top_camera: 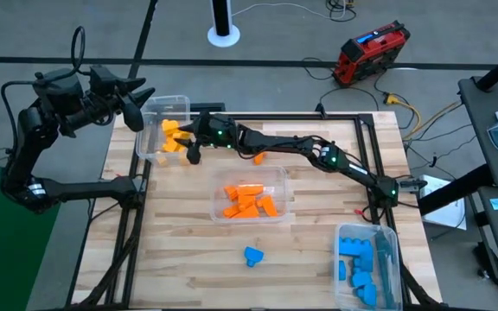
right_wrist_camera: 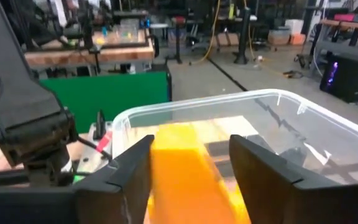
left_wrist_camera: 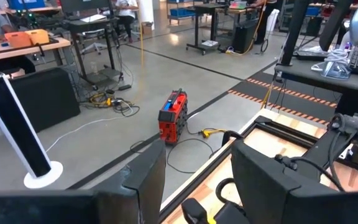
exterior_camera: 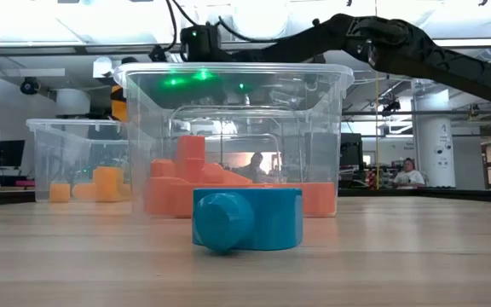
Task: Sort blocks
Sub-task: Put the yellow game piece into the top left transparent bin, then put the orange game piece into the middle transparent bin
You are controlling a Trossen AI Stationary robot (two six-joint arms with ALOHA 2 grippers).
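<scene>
My right gripper (top_camera: pixel 190 149) reaches across the table to the clear bin (top_camera: pixel 167 130) at the far left. That bin holds yellow blocks (top_camera: pixel 173 136). The gripper is shut on a yellow block (right_wrist_camera: pixel 188 171) over the bin's rim (right_wrist_camera: pixel 229 102). My left gripper (top_camera: pixel 132 105) hangs open above the table's far left corner, beside the same bin, with nothing between its fingers (left_wrist_camera: pixel 145 180). One blue block (top_camera: pixel 253 256) lies on the table near the front edge and fills the foreground of the low view (exterior_camera: pixel 247 219). An orange block (top_camera: pixel 258 158) lies on the table by the right arm. My right gripper pinches the yellow block between its two fingers, which sit on two opposite sides (right_wrist_camera: pixel 161 165) of it. The fingers come from the table's right, slanting down toward the left. The block is lifted clear over the bin.
A clear bin (top_camera: pixel 249 199) with orange blocks stands mid-table. Another clear bin (top_camera: pixel 366 263), with blue blocks, stands at the near right corner. The right arm (top_camera: pixel 318 155) stretches across the far half of the table. Bare wood lies near the front left.
</scene>
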